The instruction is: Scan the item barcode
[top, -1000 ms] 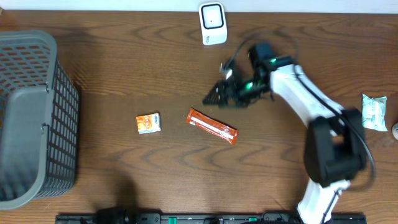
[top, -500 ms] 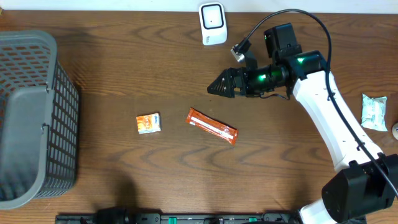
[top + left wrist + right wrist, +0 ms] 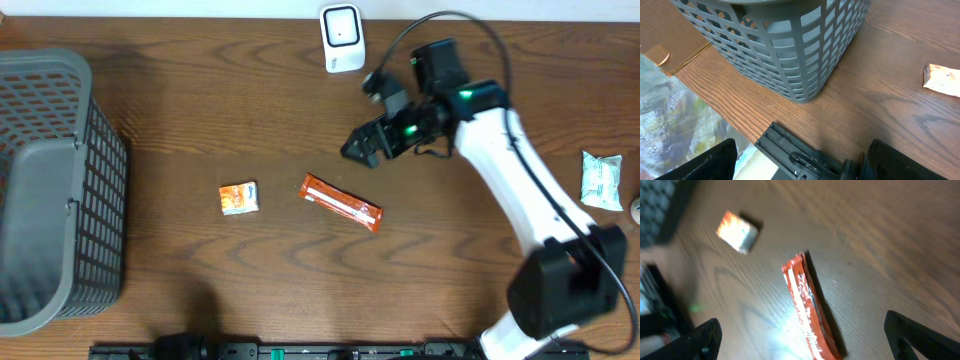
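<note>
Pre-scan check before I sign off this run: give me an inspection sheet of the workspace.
Surface: brown wooden table, no spills seen.
Job's things: red snack bar flat mid-table; white scanner at the far edge.
Clutter: small orange packet, grey basket, white packet at the right edge.
Pincers: right pincer open, empty, not touching the bar; left pincer open, empty.
Cables: black cable looping over the right arm.
Surroundings: white wall behind the table.
</note>
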You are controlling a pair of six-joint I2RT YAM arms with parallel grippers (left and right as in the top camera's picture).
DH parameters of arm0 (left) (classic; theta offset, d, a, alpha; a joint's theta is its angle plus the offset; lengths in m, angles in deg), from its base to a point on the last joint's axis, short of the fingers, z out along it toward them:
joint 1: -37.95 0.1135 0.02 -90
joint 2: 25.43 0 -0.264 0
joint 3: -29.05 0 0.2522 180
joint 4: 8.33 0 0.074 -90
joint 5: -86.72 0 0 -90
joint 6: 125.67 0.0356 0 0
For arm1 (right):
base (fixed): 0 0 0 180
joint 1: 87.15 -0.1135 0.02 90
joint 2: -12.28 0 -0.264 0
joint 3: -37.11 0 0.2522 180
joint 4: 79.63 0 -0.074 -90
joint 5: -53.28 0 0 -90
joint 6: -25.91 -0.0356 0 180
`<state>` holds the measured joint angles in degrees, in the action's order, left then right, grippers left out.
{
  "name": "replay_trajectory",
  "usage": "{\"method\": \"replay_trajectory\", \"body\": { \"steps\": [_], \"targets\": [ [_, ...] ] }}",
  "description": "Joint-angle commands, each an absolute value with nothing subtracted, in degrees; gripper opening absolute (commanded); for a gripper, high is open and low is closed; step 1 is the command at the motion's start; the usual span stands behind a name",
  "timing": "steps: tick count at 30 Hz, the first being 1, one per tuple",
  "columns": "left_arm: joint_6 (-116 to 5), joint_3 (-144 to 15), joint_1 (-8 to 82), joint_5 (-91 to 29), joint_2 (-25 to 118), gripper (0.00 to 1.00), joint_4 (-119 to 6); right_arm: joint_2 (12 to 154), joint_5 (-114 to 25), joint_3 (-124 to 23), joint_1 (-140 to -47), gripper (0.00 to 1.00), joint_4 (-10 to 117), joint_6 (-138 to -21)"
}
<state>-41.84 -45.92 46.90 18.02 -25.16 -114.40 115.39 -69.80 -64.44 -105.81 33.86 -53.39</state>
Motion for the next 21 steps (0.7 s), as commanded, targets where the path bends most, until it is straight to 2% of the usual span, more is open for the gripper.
{"method": "replay_trajectory", "body": {
  "steps": [1, 13, 15, 17, 21],
  "targets": [
    [-41.77, -45.94, 47.10, 18.57, -25.16, 0.84, -118.86, 122.47, -68.29, -64.28, -109.33, 0.99, 33.14, -40.12],
    [-41.77, -45.94, 47.10, 18.57, -25.16, 0.84, -118.86, 134.56, -61.18, -64.28, -115.54, 0.98, 36.02, -38.27],
    [-41.77, -45.94, 47.10, 18.57, -25.16, 0.84, -118.86, 135.28, -61.45, -64.28, -116.50, 0.95, 35.43, -38.29],
    [-41.77, -45.94, 47.10, 18.57, -25.16, 0.84, -118.86, 135.72, -60.97, -64.28, -117.35, 0.86, 34.41, -38.00],
    [-41.77, -45.94, 47.10, 18.57, -25.16, 0.84, -118.86, 136.13, -60.48, -64.22, -118.66, 0.63, 31.10, -37.19]
  ]
}}
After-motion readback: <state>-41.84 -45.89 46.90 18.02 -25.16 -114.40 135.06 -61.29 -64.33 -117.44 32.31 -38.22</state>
